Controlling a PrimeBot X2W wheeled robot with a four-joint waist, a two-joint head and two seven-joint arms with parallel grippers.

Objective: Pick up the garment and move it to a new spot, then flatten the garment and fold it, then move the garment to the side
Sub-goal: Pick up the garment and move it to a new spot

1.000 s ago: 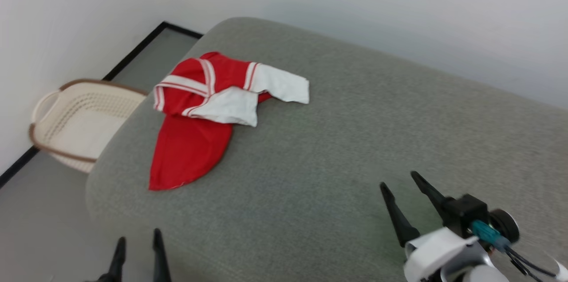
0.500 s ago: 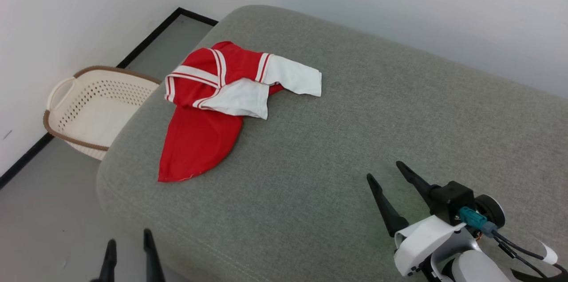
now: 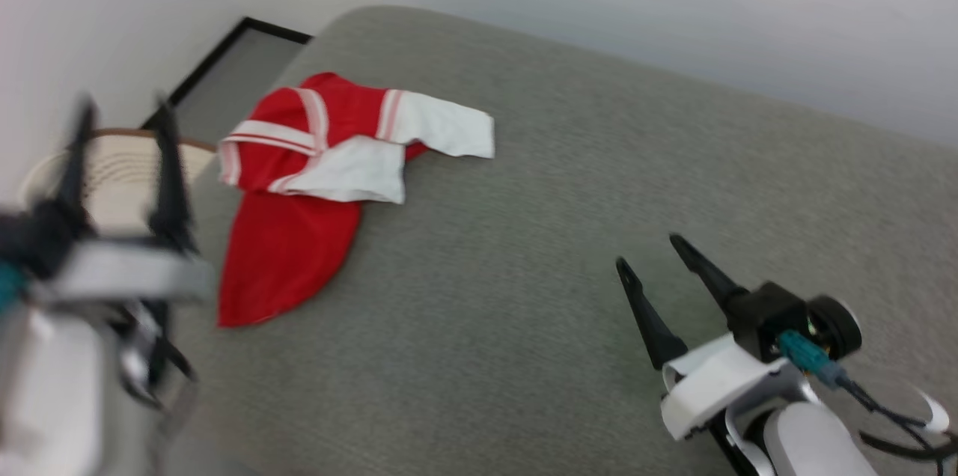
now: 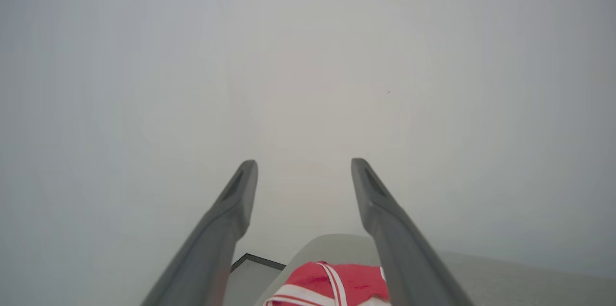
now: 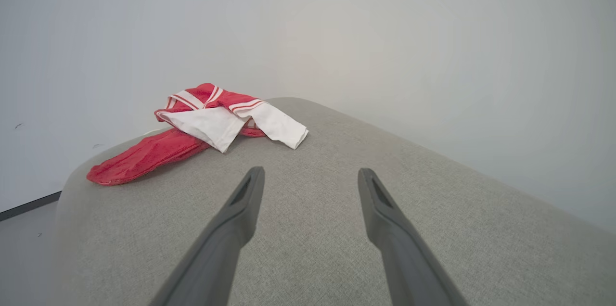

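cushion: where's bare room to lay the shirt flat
The wide middle of the cushion, between the shirt and the right pincer, is bare, as is the far stretch along the wall. Crowded: the left corner, where the shirt lies near the basket and left pincer.

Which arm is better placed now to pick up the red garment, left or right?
Left, probably. The open left gripper hangs near the left edge of the garment, while the right gripper, also open, stands far from it across the grey cushion.

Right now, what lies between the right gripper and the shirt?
Just bare grey cushion lies between the right gripper and the shirt; the right wrist view shows that stretch plainly.
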